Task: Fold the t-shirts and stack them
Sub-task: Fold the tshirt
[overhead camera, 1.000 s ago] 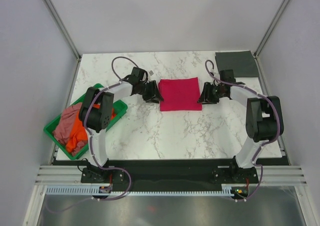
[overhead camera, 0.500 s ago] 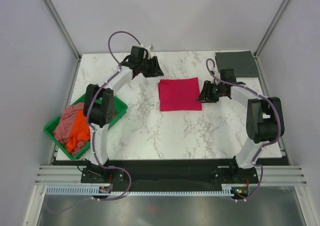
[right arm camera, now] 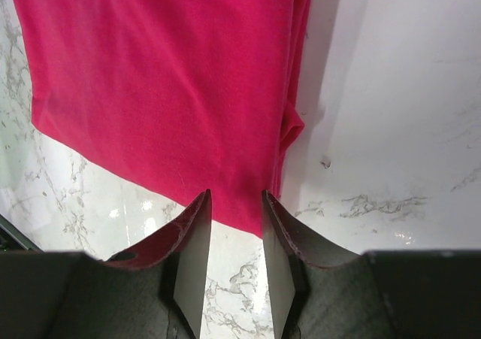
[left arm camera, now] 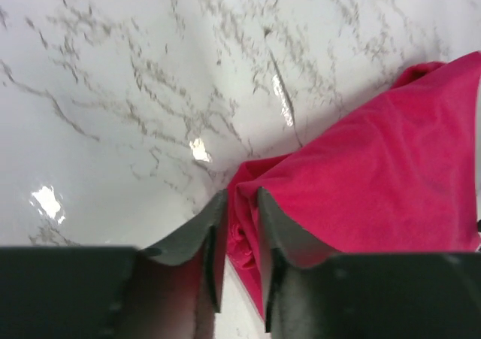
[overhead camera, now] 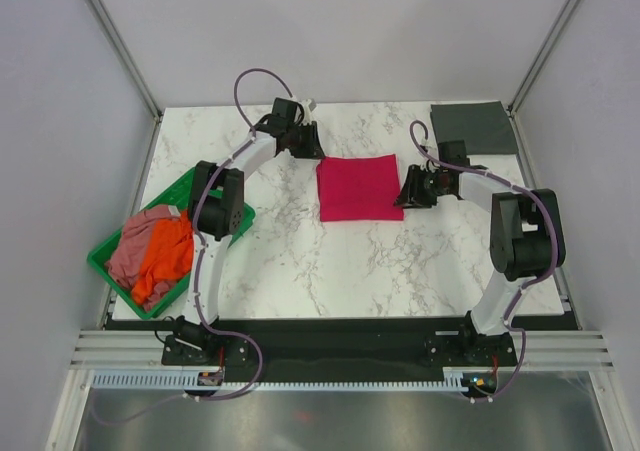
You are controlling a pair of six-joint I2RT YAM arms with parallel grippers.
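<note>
A crimson-red t-shirt [overhead camera: 358, 187] lies folded into a rectangle in the middle of the marble table. My left gripper [overhead camera: 312, 152] is at its far left corner. In the left wrist view the gripper [left arm camera: 240, 198] is closing around a bunched bit of the red cloth [left arm camera: 376, 181]. My right gripper [overhead camera: 404, 193] is at the shirt's right edge, near the front corner. In the right wrist view it [right arm camera: 234, 198] is open, with bare marble between the fingers and the red hem [right arm camera: 165, 76] at the tips. A dark grey t-shirt [overhead camera: 472, 127] lies folded at the far right corner. An orange t-shirt [overhead camera: 165, 256] and a dusty pink one [overhead camera: 130, 246] lie crumpled in the tray.
A green plastic tray [overhead camera: 97, 260] stands at the table's left edge, partly over it. Frame posts stand at the far corners. Both arm bases are at the near edge.
My left gripper left the shirt's left edge, swung to the far side, and now sits at the far left corner, closing around the cloth. The right gripper has barely moved.
</note>
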